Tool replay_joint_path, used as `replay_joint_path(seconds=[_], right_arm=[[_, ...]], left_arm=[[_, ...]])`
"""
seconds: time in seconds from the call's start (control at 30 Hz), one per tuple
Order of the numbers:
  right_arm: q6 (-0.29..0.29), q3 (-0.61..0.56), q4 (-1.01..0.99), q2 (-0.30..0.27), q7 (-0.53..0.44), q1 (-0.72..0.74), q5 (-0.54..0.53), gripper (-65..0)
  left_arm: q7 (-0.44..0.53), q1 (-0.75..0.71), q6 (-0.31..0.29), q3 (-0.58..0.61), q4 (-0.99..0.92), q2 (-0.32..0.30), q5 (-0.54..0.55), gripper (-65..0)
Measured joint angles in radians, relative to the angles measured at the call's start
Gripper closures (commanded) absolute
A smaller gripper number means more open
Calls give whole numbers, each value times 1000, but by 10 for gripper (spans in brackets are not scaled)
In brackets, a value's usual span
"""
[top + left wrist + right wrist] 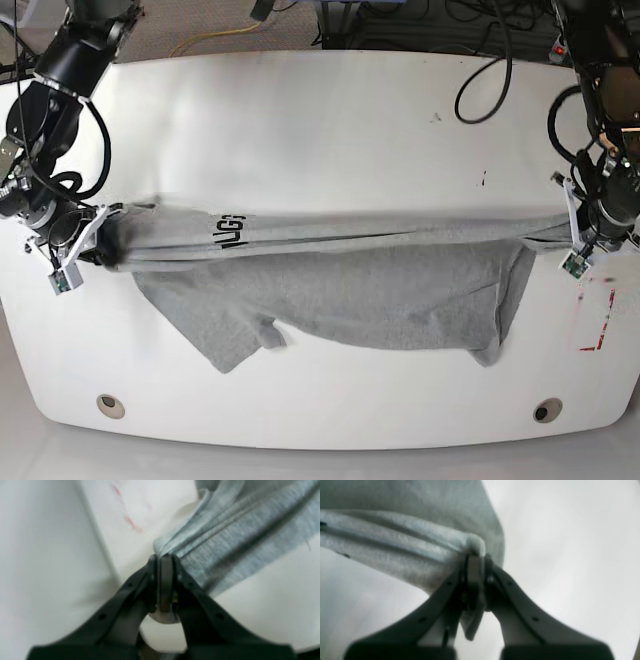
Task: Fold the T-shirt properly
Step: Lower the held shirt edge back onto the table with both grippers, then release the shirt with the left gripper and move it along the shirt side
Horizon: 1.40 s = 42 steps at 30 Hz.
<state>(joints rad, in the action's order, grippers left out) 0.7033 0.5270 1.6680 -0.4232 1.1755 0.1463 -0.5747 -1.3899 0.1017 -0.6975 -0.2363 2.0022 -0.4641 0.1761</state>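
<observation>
The light grey T-shirt (pixel 360 290) hangs stretched across the white table (pixel 320 130) between my two grippers, with its lower part draped on the tabletop and black lettering (pixel 231 229) showing near its left end. My left gripper (pixel 578 232) at the right side is shut on one end of the shirt; the left wrist view shows its jaws (pixel 165 558) pinching bunched grey fabric (pixel 237 530). My right gripper (pixel 105 245) at the left side is shut on the other end; the right wrist view shows its jaws (pixel 476 555) clamped on gathered fabric (pixel 407 545).
Red marks (pixel 598 325) are drawn on the table near its right edge, under the left arm. Two round holes (pixel 111 405) (pixel 545 411) sit near the front edge. Cables (pixel 480 60) lie along the far edge.
</observation>
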Motion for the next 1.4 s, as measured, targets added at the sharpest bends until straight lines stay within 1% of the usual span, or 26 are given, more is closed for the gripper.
replay_joint_path(seconds=[0.07,0.17,0.27,0.33,0.43,0.5,0.6,0.7,0.73,0.83,0.97,1.07,1.1,1.2,1.3,1.4], right_arm=[[-1,21,17,18,8,-55,5,0],[-4,30,65,45,11,-132,20,0],[-3,35,126,74,5,-200,18,0],[-5,58,152,113,3,-257,12,0],[-4,65,172,144,6,-330,19,0],[-5,68,175,153,7,-372,24,0],[-6,69,177,153,3,-414,22,0],[-3,117,177,158,-5,-450,16,0],[-3,130,177,157,-5,-461,13,0],[-5,146,176,151,3,-489,27,0],[-4,149,176,152,-3,-510,20,0],[-3,193,174,158,-4,-518,19,0],[-3,209,167,157,-4,-520,17,0],[-3,243,145,158,-4,-519,12,0],[-2,278,114,159,-5,-518,-7,0],[-2,281,84,159,-5,-518,-8,0]], left_arm=[[19,-81,0,-24,-2,14,2,-3],[50,-202,0,-47,-3,58,-11,-3],[102,-290,-2,-53,-2,61,-16,-3],[117,-362,-3,-55,-3,61,-18,-3],[174,-442,-3,-61,-3,59,-21,-3],[196,-500,-2,-82,-3,68,-19,-3],[231,-554,-3,-141,-3,107,-27,-3],[289,-617,-2,-185,-4,120,-26,-3],[291,-629,-2,-187,-4,121,-28,-3],[293,-639,-3,-188,-5,121,-25,-3],[310,-639,-2,-190,-5,121,-24,-3],[306,-645,-3,-200,-5,126,-21,-1],[307,-640,-3,-215,-5,140,-13,-1],[298,-582,-5,-284,-5,193,-11,-1],[259,-507,-8,-302,-5,193,-6,-1],[201,-435,-8,-305,-5,192,0,-1]])
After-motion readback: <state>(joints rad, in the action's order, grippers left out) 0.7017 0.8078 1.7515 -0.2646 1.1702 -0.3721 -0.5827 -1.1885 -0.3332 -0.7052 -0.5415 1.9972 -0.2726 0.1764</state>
